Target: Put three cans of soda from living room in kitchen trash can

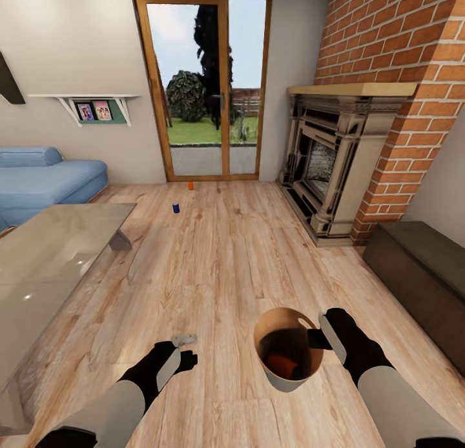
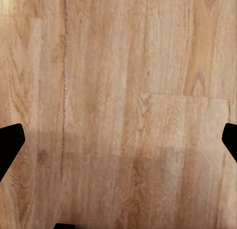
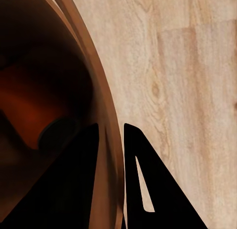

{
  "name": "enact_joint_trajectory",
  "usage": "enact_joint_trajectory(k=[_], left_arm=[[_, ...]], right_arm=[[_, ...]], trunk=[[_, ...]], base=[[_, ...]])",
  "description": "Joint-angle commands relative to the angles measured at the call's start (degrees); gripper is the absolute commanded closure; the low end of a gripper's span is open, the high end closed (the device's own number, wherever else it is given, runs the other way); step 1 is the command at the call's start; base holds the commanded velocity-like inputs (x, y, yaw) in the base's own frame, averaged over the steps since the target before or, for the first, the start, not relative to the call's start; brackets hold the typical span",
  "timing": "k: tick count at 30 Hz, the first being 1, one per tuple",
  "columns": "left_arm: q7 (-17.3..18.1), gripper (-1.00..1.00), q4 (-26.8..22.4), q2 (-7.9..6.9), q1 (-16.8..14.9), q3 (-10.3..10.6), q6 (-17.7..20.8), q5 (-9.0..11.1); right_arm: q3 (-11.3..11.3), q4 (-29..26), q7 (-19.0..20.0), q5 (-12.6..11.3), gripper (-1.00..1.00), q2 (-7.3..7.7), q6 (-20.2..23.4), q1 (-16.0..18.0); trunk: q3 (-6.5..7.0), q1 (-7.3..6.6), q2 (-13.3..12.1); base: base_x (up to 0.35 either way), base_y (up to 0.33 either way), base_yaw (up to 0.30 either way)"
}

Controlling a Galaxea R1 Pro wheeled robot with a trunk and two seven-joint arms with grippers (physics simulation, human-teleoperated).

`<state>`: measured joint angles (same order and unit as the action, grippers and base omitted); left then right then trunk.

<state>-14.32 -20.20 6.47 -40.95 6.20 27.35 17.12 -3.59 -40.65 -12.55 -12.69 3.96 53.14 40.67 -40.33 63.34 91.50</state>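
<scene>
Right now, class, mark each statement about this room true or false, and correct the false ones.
1. The right hand grips the bin by its rim. True.
2. The bin is empty. False: an orange can lies inside it.
3. The left hand holds the blue can. False: that hand is open and empty; the blue can stands on the floor far ahead.
4. Another orange can stands on the floor near the glass doors. True.
5. The sofa is red. False: it is blue.
</scene>
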Motion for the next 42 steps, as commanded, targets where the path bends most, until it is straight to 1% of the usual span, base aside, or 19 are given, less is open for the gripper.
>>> enact_joint_trajectory(k=[1,9,11,13,18,28,42], left_arm=[[0.0,-1.0,0.0,-0.01,0.0,0.0,0.0,0.0],[0.0,-1.0,0.1,-0.05,0.0,0.0,-0.1,-0.1],[0.0,-1.0,0.2,-0.06,0.0,0.0,-0.1,-0.2],[0.0,-1.0,0.2,-0.06,0.0,0.0,-0.2,-0.2],[0.0,-1.0,0.1,-0.04,0.0,0.0,-0.2,-0.2],[0.0,-1.0,0.2,-0.06,0.0,0.1,-0.3,-0.2],[0.0,-1.0,0.1,-0.06,0.0,0.1,-0.4,-0.2]], right_arm=[[0.0,0.0,0.2,-0.6,1.0,0.01,-0.1,0.0],[0.1,-0.1,1.0,-0.7,1.0,0.3,-0.2,0.0],[0.1,-0.1,1.9,-0.7,1.0,0.31,-0.2,0.0],[0.1,-0.1,3.5,-0.6,1.0,0.35,-0.2,-0.1],[0.1,-0.1,5.4,-0.6,1.0,0.37,-0.2,-0.1],[-0.5,-0.2,6.0,-0.6,1.0,0.37,-0.2,-0.1],[-0.6,-0.3,6.0,-0.6,1.0,0.34,-0.2,-0.1]], trunk=[[0.01,0.0,0.0],[0.01,0.0,0.0],[0.01,0.0,0.0],[0.01,0.0,0.0],[0.01,0.0,0.0],[0.01,0.0,0.0],[0.01,0.0,0.0]], base=[[0.0,0.0,0.0],[0.0,0.0,0.0],[0.0,0.0,0.0],[0.0,0.0,0.0],[0.0,0.0,0.0],[0.0,0.0,0.0],[0.0,0.0,0.0]])
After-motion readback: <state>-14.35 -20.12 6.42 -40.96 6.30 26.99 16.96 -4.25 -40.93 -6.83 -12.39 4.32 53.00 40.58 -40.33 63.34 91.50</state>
